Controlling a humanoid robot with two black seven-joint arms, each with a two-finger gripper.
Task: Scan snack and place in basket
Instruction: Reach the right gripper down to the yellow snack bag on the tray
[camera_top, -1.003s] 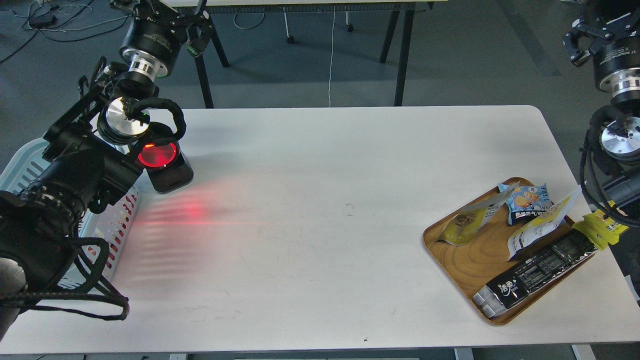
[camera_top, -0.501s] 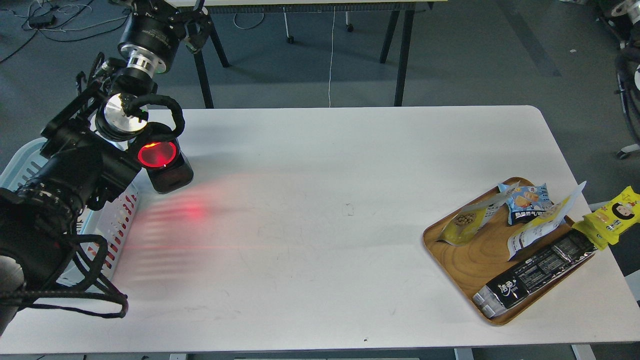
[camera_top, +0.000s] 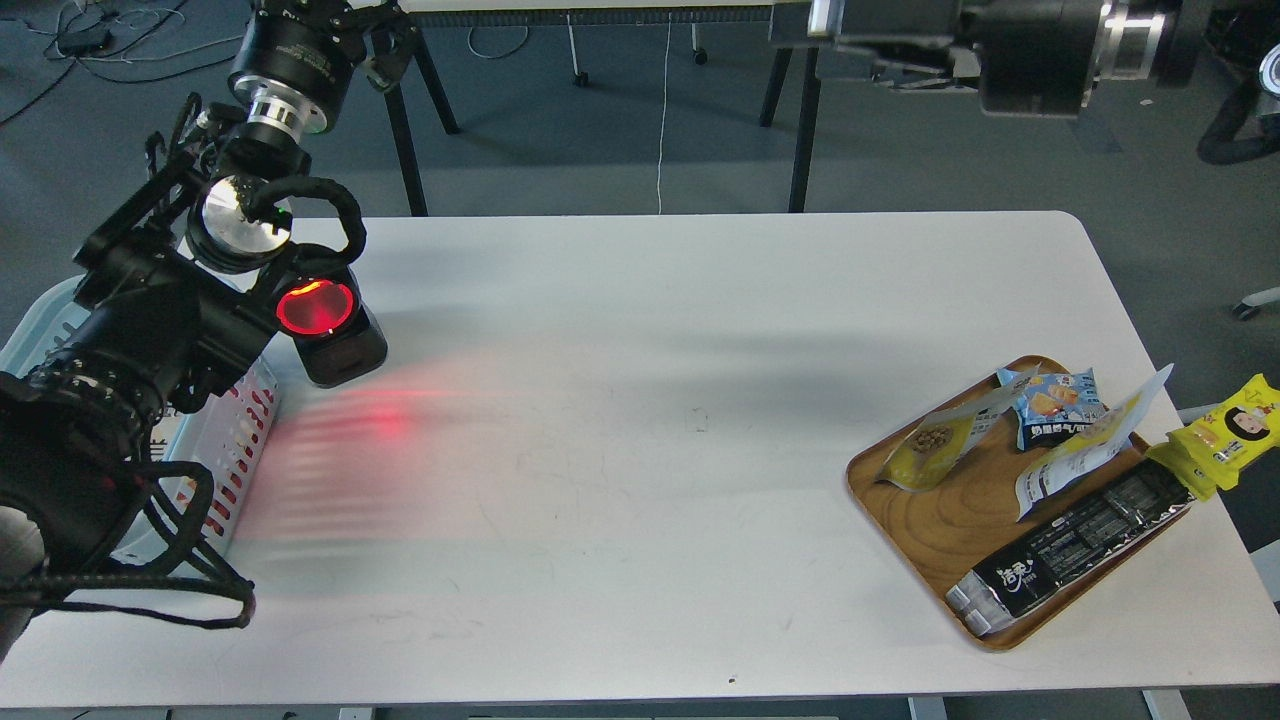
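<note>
The snack (camera_top: 934, 446), a silvery-white pouch with a yellow panel of nuts, leans at the back left of the wooden tray (camera_top: 940, 535). The light blue basket (camera_top: 238, 428) stands at the table's left edge, mostly hidden behind my left arm. My left gripper (camera_top: 375, 45) is high at the top left, beyond the table, cut by the frame edge; its fingers cannot be told apart. My right gripper (camera_top: 850, 40) reaches in level along the top edge, far above and behind the tray; its fingers are unclear. Neither gripper holds anything I can see.
A black scanner (camera_top: 325, 325) with a glowing red window stands by the basket and casts red light on the table. The tray also holds a light-blue packet (camera_top: 1052, 402), a white-and-yellow pouch (camera_top: 1080, 452) and a long black pack (camera_top: 1070, 545). A yellow pack (camera_top: 1228, 432) lies beside it.
My right arm has swung from the right edge up out of view, then across the top, now pointing left. My left arm has shifted slightly up and left. The snacks have not moved.
</note>
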